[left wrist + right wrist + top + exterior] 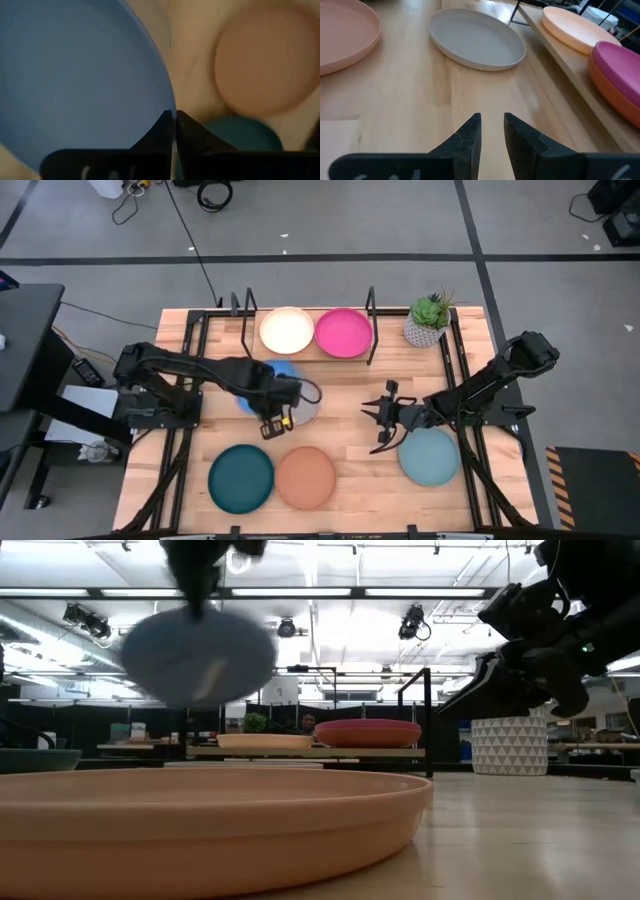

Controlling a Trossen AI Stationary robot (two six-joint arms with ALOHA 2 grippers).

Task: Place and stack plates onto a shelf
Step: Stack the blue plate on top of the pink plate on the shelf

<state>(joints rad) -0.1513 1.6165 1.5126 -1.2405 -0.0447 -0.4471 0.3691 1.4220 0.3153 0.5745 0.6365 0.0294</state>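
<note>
High view — four plates (335, 478) on the table, two on the shelf (250, 345).

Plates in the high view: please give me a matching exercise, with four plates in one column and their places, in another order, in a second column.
Plates:
1. blue plate
2. pink plate
3. dark teal plate
4. light blue plate

Places:
A. on the shelf
B. beside the tan plate
C. held by the left gripper
D. near the right gripper

Pairs: 1-C, 2-A, 3-B, 4-D
</note>
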